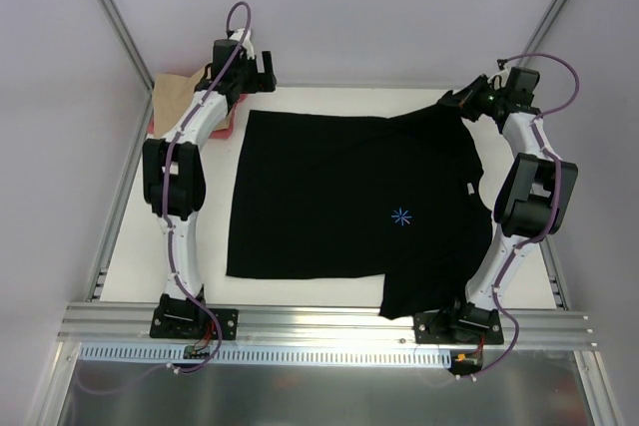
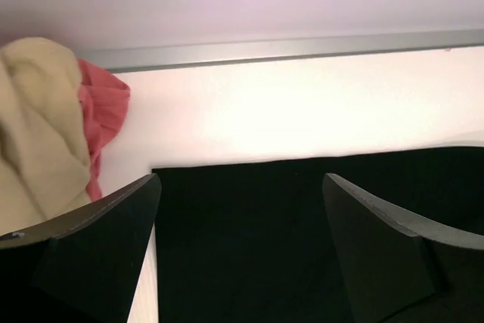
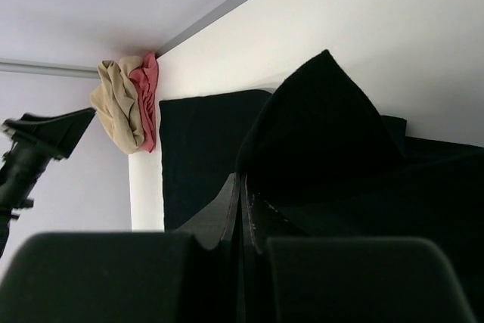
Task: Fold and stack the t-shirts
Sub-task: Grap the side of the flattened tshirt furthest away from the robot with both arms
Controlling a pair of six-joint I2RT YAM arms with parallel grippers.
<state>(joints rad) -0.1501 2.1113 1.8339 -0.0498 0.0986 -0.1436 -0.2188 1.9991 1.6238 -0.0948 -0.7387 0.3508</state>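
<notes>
My right gripper (image 3: 243, 213) is clenched on the black t-shirt (image 1: 339, 197) — a peak of its cloth stands up just ahead of the fingers. My left gripper (image 2: 240, 183) hangs released, jaws wide, over the shirt's corner on the desk (image 2: 302, 111) — the tan shirt (image 2: 38, 126) and pink-red shirt (image 2: 102, 111) sit bunched to its left.

Most of desk (image 1: 300, 293) lies under black tee (image 1: 349, 207). Bare strips run only along far edge, near edge and L and R sides. Far-L corner is blocked by tan shirt (image 1: 178, 92) bunched w/ pink-red shirt (image 1: 228, 129). L gripper (image 1: 258, 69) hangs just beside that heap, jaws wide, gap btwn them free. L arm (image 1: 180, 187) and R arm (image 1: 529, 197) flank the tee. R gripper (image 1: 457, 102) is clamped on a raised tee fold at far R.
</notes>
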